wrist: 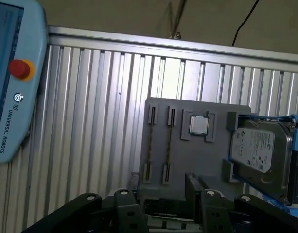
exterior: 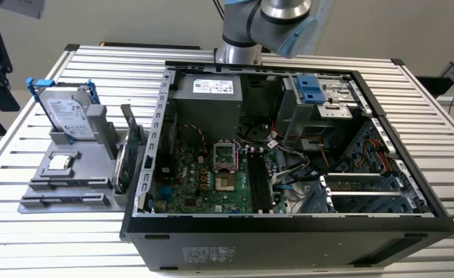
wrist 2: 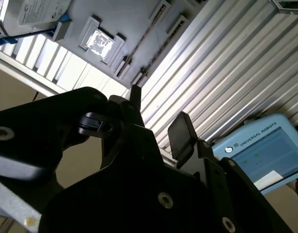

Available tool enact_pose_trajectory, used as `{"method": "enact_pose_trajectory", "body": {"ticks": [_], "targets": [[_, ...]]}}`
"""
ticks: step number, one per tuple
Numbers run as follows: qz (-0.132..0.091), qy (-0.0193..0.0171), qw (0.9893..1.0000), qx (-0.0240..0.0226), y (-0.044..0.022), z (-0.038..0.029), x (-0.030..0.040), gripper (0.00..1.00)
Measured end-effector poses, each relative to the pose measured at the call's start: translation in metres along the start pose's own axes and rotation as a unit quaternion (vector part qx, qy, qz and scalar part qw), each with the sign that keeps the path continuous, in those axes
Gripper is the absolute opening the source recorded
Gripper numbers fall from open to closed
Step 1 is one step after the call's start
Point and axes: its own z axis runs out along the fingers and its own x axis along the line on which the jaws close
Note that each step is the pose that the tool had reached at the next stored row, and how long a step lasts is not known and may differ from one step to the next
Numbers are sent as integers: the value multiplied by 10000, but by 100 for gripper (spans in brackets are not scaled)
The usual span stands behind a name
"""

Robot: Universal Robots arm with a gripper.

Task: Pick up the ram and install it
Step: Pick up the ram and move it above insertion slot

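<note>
— On the grey fixture, at the exterior view's left: item 1, the ram, standing on edge in its slot, just beside item 2, the green card. Item 3, hard drive in a blue bracket. Item 4, processor, lying flat.

— And the gripper?

— Fingers spread wide, nothing between them. It is held off above the table, well apart from the fixture. In the first wrist view 2 thin boards show edge-on; which is the ram there, I cannot tell.

— Hazards?

— By my reckoning, 3. Closing on the wrong board, the 2 being close neighbours. A finger catching the green card during the approach. A thin stick gripped off-centre tilting, then jamming at the memory slots, where cables lie near.
</note>
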Motion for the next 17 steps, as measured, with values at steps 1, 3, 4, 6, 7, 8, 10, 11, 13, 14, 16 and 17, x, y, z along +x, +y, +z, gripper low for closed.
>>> {"method": "enact_pose_trajectory", "body": {"ticks": [1, 3, 4, 6, 7, 8, 10, 11, 13, 14, 16, 17], "targets": [[60, -2, 10000, 4, 0, 2, 0, 100], [129, -4, 9999, 31, 1, 7, 0, 100], [132, -2, 9999, 63, 1, 12, 0, 100], [135, 1, 9998, 124, -1, 24, 0, 100], [137, 3, 9998, 150, -1, 32, 0, 100], [140, 4, 9998, 171, -2, 42, 0, 100], [149, 5, 9997, 178, -2, 50, 1, 100], [152, 6, 9997, 178, -2, 50, 1, 100], [154, 5, 9997, 179, -1, 51, 1, 100], [155, 5, 9997, 179, -1, 52, 1, 100], [175, 4, 9997, 180, -2, 52, 0, 100], [186, 3, 9997, 178, -2, 55, 0, 100]]}}
